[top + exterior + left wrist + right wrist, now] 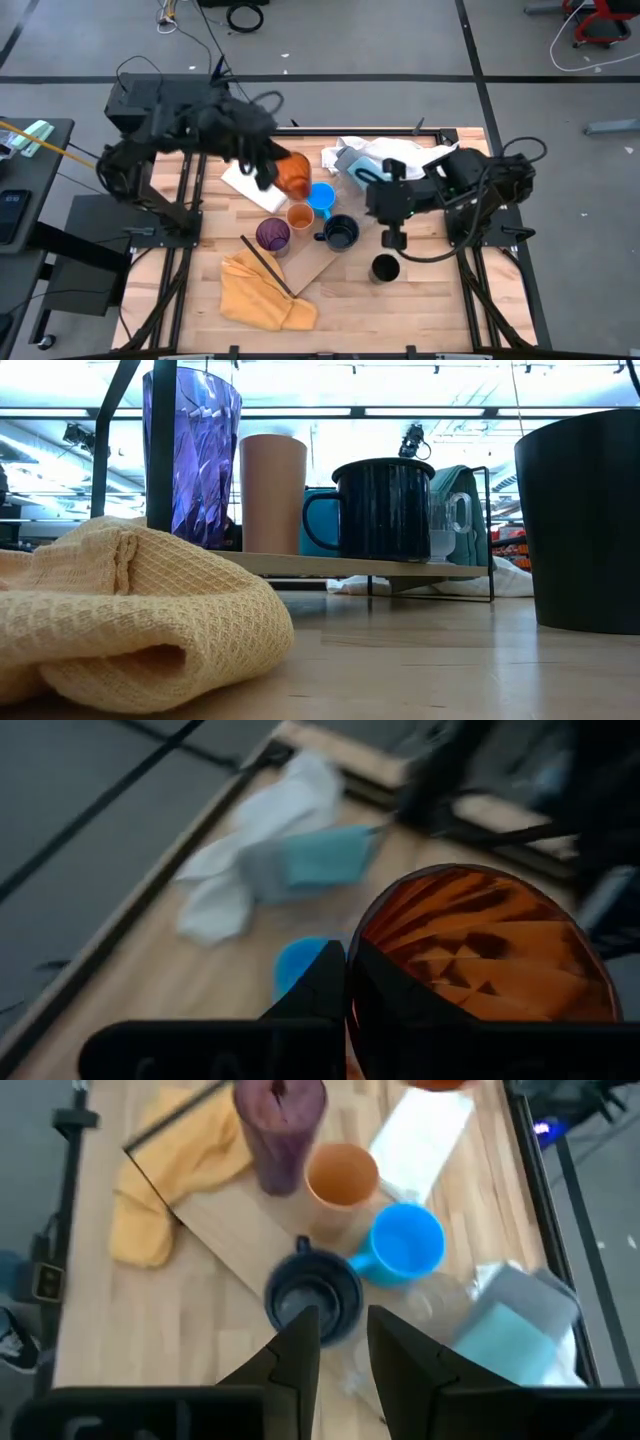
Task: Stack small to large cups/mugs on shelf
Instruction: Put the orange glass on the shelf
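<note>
On the pale wood shelf point(312, 262) stand the purple cup point(273, 235), the small orange cup point(300, 216) and the dark bluish mug point(341, 233), with the bright blue mug point(321, 197) just beyond. The black mug point(385, 268) stands alone on the table toward the near right. My left gripper point(347, 985) is shut on the red-orange tumbler point(293, 175), high above the white pad. My right gripper point(343, 1345) hovers open above the table, right of the dark bluish mug point(315, 1295), with nothing between its fingers. My left gripper pinches the tumbler's wall at the rim point(356, 970), one finger inside the mouth and one outside. The fingers slant downward from the table's left. The tumbler is lifted clear and tilted, its open mouth point(480, 945) facing back toward the wrist.
A yellow cloth point(262, 290) lies at the near left, crossed by a thin black rod point(265, 262). A white pad point(250, 185) lies under the lifted tumbler. A white cloth with a pale-blue cylinder point(375, 158) fills the far right. Bare wood shows near the black mug.
</note>
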